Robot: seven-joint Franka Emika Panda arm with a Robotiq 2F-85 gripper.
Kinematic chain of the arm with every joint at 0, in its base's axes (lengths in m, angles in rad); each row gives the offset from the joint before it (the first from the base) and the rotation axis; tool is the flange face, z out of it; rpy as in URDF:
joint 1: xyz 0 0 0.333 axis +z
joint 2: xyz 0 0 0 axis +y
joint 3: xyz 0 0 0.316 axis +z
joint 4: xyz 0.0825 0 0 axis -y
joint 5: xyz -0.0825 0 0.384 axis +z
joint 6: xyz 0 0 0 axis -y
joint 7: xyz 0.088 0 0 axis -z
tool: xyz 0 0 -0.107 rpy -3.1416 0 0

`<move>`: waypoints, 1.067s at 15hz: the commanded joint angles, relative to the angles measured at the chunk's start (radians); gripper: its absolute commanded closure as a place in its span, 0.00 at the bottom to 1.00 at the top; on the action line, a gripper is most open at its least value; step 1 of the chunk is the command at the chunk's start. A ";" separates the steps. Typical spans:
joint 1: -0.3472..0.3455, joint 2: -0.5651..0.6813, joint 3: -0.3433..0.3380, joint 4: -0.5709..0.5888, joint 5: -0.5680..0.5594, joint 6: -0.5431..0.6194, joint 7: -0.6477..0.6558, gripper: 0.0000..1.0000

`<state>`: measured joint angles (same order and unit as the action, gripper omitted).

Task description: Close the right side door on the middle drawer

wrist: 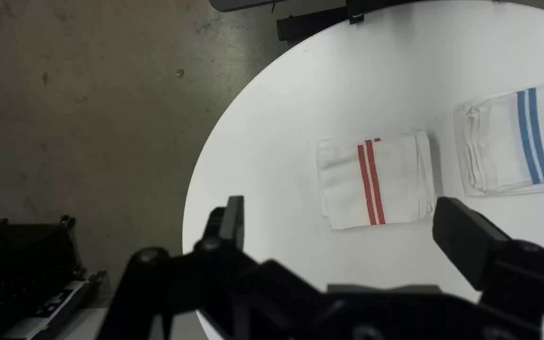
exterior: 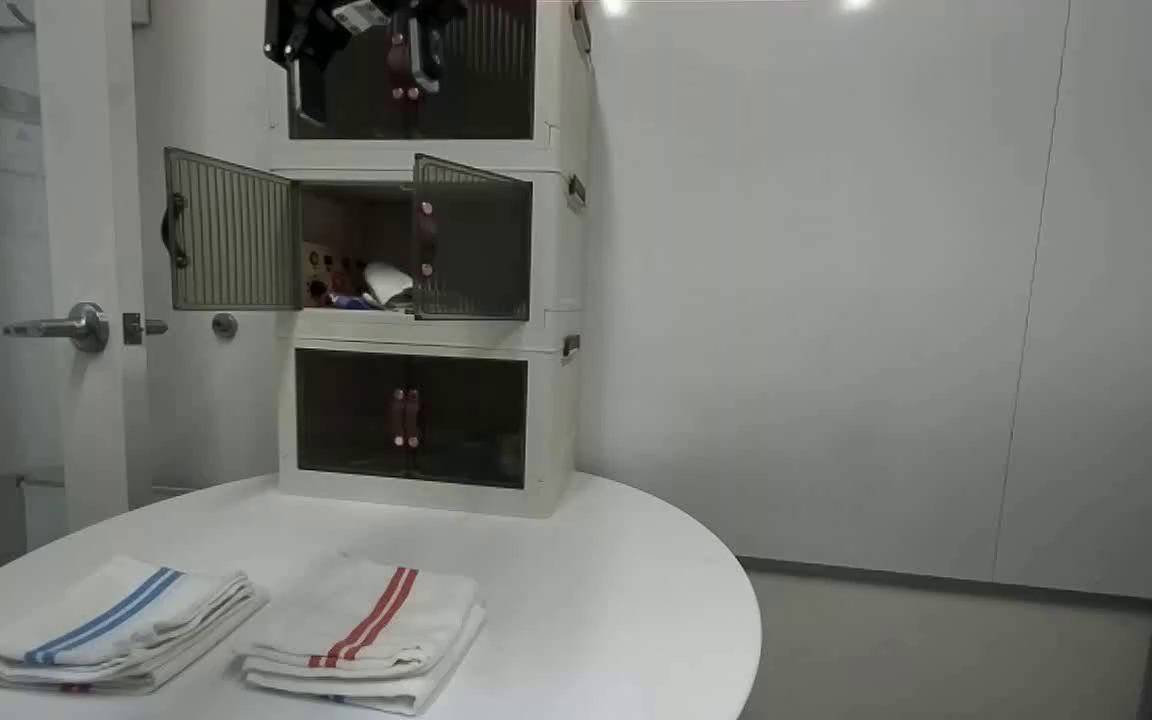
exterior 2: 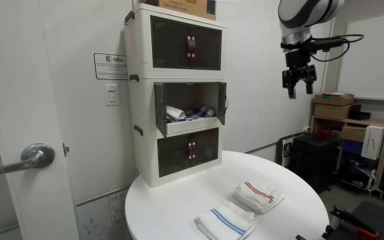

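Note:
The middle drawer [exterior: 556,250], a white-framed cube unit, stands second in a stack of three; its white side wall [exterior 2: 142,106] also shows in an exterior view. Its right side door [exterior: 476,250], a smoky grey panel with a dark handle, is swung outward from its right-edge hinge; it also shows nearly edge-on [exterior 2: 222,103]. The matching left door [exterior: 236,235] also stands open. My gripper [exterior 2: 300,92] is open and empty, pointing down, well apart from the door. It also shows high in an exterior view [exterior: 366,95] and in the wrist view [wrist: 340,212], above the table.
The round white table [exterior: 616,570] bears the stack, a red-striped towel [exterior: 366,630] and a blue-striped towel [exterior: 111,625]. White and patterned cloths [exterior 2: 200,112] lie inside the middle unit. The top unit [exterior 2: 187,73] and bottom unit [exterior 2: 178,178] have shut doors.

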<state>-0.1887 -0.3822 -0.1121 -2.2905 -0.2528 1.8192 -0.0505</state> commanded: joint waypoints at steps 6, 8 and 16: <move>0.017 0.021 -0.014 0.025 -0.012 0.009 -0.022 0.00; 0.025 0.050 -0.021 0.058 -0.006 0.020 -0.057 0.00; 0.064 0.234 -0.042 0.234 0.020 0.243 -0.316 0.00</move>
<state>-0.1501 -0.2395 -0.1326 -2.1502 -0.2497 2.0146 -0.2558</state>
